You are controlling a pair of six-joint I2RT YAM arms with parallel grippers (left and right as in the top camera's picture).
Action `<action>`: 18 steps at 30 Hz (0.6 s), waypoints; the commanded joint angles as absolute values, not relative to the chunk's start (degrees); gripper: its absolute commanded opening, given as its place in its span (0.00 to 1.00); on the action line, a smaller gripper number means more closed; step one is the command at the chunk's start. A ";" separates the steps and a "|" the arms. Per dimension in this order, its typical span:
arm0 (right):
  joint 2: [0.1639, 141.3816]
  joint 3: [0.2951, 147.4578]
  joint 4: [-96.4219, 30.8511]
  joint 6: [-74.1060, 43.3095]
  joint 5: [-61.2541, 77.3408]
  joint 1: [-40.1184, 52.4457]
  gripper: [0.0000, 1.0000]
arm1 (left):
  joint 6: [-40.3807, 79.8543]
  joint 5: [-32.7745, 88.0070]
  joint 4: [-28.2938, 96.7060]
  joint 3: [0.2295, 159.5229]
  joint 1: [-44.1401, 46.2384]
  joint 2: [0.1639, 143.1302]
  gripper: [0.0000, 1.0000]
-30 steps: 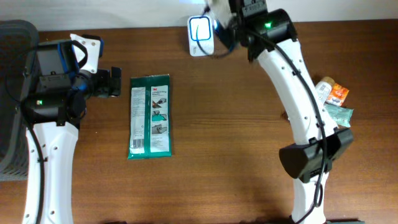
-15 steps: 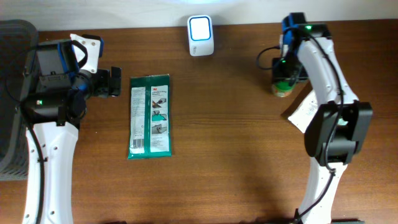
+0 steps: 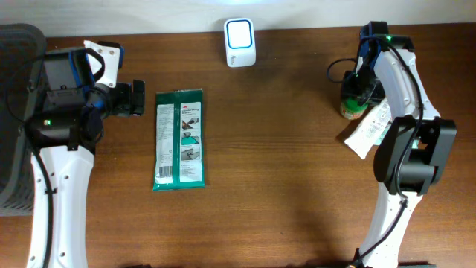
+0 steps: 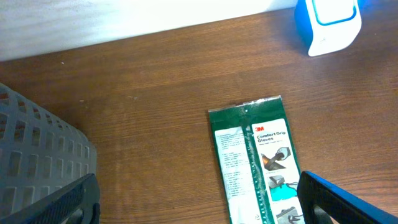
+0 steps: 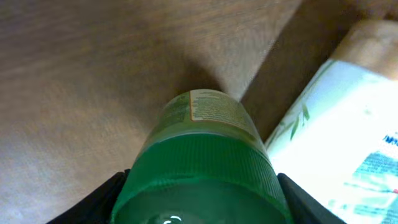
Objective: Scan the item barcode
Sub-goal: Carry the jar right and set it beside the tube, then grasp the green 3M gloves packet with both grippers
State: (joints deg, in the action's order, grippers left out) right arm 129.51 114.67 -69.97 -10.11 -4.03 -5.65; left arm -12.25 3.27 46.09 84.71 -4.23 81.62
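**A:** Right side first. Where's the item?

**B:** Green-capped bottle (image 3: 352, 111), far right of the table (image 3: 282, 171), well to the right of the scanner (image 3: 240, 42). Pale label below the cap, print too small to read. Neither view shows whether its base sits on the wood.

**A:** And the right gripper (image 3: 355, 94)?

**B:** Directly over the bottle. In the wrist view there is one dark finger (image 5: 93, 202) left of the cap and one right of it, each close against the ribbed rim. Pressing on it or just clear of it, I cannot tell.

**A:** Anything next to it?

**B:** A white tube (image 3: 366, 132) just beside the bottle, on its near-right side. It lies flat, with a green leaf print and blue text.

**A:** Scanner?

**B:** A white block with a blue-lit face, at the far edge, about mid-table. It stands well apart from everything else.

**A:** Left side?

**B:** Left gripper (image 3: 136, 98) has its jaws spread wide, gripping nothing. It hangs just left of the far end of a green packet (image 3: 180, 138), a 3M pack marked "Comfort Grip". The packet lies flat, left of centre, with its long side running near to far. The gripper is not touching it.

**A:** Beyond that?

**B:** A grey mesh basket (image 3: 13, 112) at the far-left edge, on the outer side of the left arm.
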 commanded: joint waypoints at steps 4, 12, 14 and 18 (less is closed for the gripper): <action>128.92 117.97 -74.37 -12.53 -3.22 -6.11 0.98 | -12.75 4.10 46.04 85.41 -4.16 81.08 0.99; 128.62 135.63 -81.89 -12.58 14.98 8.05 0.98 | -12.75 4.10 46.04 85.41 -4.16 81.08 0.99; 130.56 135.39 -81.60 -12.53 16.01 13.61 0.98 | -12.75 4.10 46.04 85.41 -4.16 81.08 0.99; 135.28 135.04 -78.56 -12.69 17.69 23.66 0.89 | -12.75 4.12 46.04 85.41 -4.16 81.08 0.99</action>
State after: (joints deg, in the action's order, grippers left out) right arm 132.14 135.26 -80.03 -12.16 15.38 19.57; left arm -12.27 3.27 46.11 84.71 -4.23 81.62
